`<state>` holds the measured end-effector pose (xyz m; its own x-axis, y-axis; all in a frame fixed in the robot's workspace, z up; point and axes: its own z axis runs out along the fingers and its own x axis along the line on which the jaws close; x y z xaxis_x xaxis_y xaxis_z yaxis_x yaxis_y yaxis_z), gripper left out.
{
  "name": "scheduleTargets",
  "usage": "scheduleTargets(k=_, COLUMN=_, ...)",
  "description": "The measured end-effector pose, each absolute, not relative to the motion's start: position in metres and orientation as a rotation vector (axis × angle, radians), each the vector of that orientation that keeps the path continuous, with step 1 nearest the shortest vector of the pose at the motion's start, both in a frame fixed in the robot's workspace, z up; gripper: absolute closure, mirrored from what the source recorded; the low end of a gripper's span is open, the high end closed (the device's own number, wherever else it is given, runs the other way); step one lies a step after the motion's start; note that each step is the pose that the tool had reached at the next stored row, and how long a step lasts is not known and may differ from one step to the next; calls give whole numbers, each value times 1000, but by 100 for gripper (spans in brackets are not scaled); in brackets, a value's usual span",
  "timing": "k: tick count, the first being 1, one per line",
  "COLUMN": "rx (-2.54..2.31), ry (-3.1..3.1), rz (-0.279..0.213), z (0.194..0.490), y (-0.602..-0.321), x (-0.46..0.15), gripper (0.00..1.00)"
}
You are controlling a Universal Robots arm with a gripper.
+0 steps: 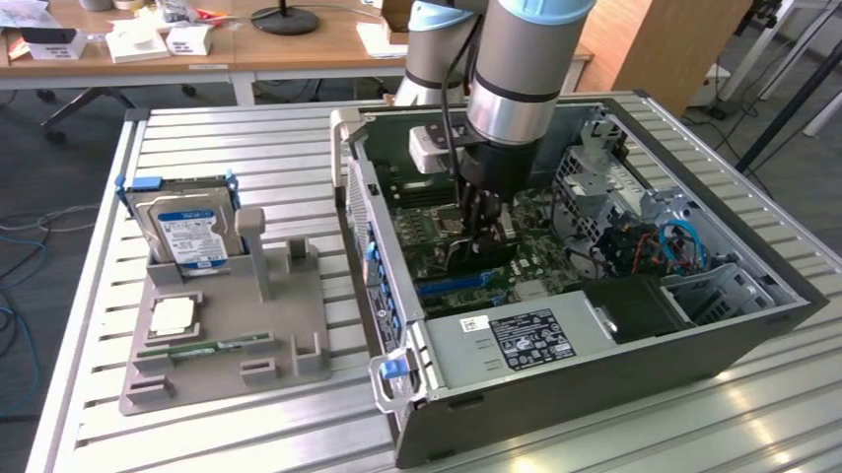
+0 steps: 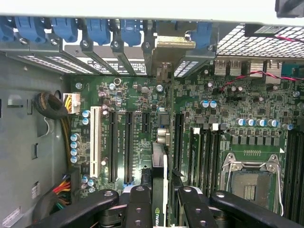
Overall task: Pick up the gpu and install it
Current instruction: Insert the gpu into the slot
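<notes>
Inside the PC case (image 1: pixel 618 379), right over the mobo (image 2: pixel 135 102), your gripper (image 2: pixel 164 199) is clamped on the gpu (image 2: pixel 164 173). Card's held edge-on between the fingers (image 2: pixel 140 209), upright above the expansion slots (image 2: pixel 113 142), one end toward the case wall w/ the blue clips (image 2: pixel 95 28). Can't tell if its bottom edge touches a slot. On the exterior view's left, the hard drive (image 1: pixel 191 232) and memory stick (image 1: pixel 211 347) sit on the gray tray (image 1: pixel 283 330), well apart from the arm.

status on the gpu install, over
gripper shut on gpu. gpu edge-on inside open case, at the motherboard slots. no obstruction seen.
</notes>
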<state>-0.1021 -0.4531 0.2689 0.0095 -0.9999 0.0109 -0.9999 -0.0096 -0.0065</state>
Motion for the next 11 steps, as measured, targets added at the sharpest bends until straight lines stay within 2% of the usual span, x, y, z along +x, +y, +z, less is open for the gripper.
scheduleTargets(k=11, rx=2241, ry=-2198, rz=20, z=269, y=-453, x=-102, gripper=74)
